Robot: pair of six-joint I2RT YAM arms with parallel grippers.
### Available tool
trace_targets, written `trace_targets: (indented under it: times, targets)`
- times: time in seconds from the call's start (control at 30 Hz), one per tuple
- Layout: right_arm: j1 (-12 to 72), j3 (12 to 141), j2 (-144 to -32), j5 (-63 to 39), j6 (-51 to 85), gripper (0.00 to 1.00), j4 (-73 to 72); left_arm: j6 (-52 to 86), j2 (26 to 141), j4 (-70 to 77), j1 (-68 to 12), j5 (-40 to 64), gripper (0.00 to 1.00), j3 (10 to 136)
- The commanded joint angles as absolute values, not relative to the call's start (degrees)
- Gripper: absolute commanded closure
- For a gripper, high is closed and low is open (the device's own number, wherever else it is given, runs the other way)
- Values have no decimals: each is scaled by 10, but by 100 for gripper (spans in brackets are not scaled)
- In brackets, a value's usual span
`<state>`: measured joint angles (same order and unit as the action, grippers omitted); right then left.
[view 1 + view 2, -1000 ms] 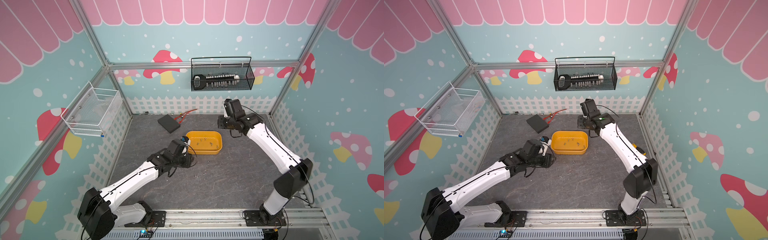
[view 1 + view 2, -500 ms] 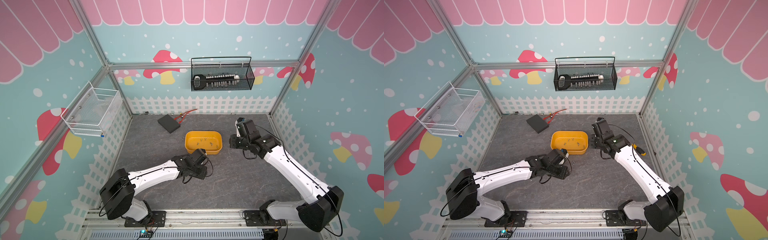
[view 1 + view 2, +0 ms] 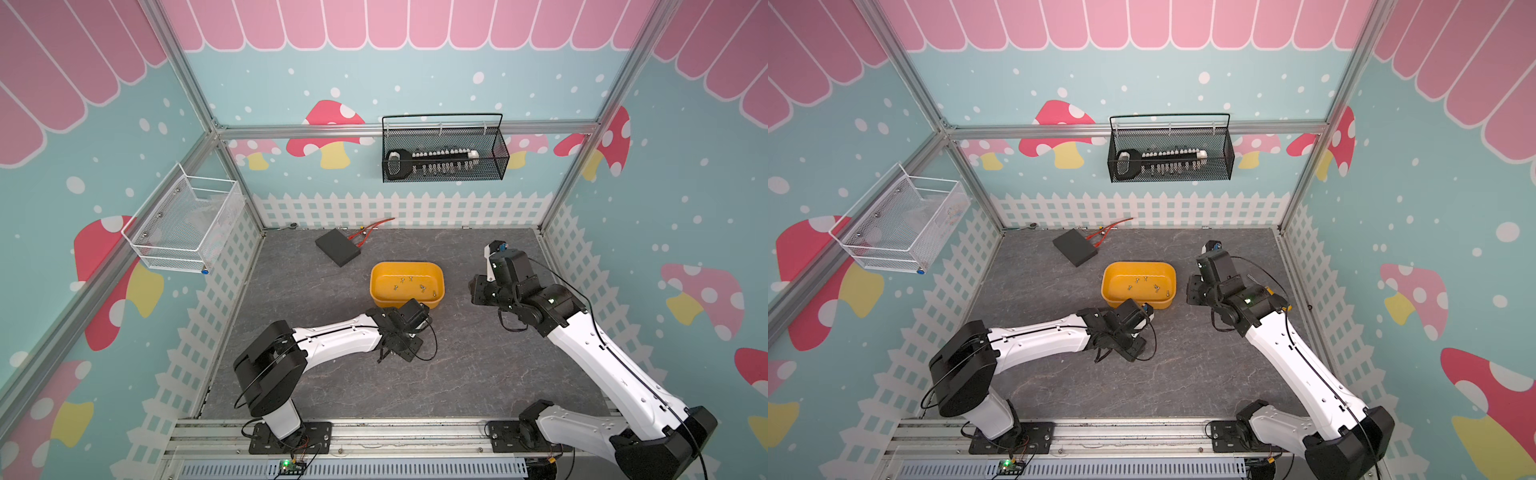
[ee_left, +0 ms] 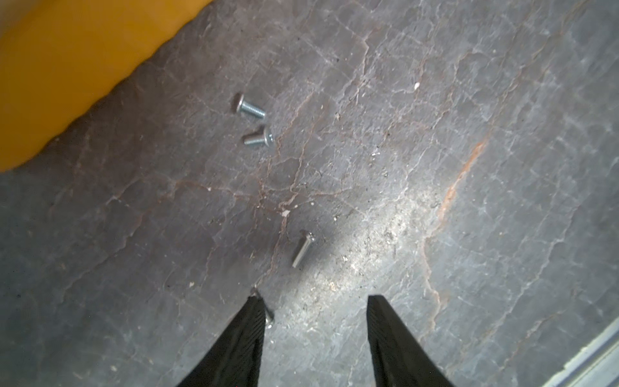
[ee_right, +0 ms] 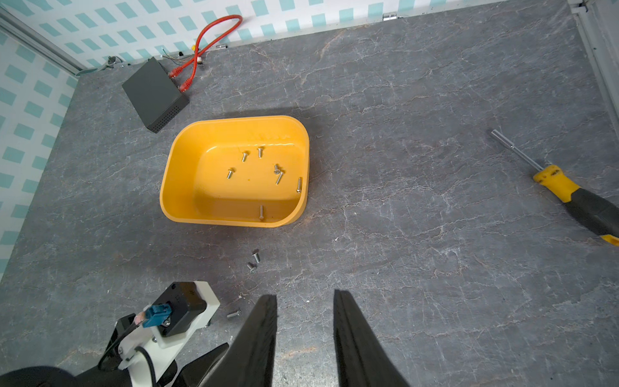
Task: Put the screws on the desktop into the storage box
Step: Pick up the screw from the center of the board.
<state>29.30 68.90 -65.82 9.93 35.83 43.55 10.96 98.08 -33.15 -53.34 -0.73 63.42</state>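
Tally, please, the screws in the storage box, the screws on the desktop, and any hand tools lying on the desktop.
Screws in the storage box: 7
Screws on the desktop: 4, one partly hidden beside the left gripper
Screwdriver: 1
Total: 12

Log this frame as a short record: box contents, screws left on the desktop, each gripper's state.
storage box: yellow, on the desktop, about seven screws visible inside
loose screws: four on the desktop near the box
left gripper: open, empty, above the loose screws
right gripper: open, empty
other: screwdriver lying on the desktop
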Motion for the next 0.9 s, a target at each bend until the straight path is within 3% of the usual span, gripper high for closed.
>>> trace_targets:
  times: [0.0, 0.47, 0.87]
  targets:
    - [294, 683, -653, 113, 356, 65, 443, 42, 1015, -342, -529, -20, 47, 646]
    - [292, 678, -653, 120, 348, 65, 443, 31, 1083, -324, -521, -8, 52, 659]
    - [290, 672, -650, 122, 350, 64, 440, 43, 1085, -323, -526, -12, 70, 639]
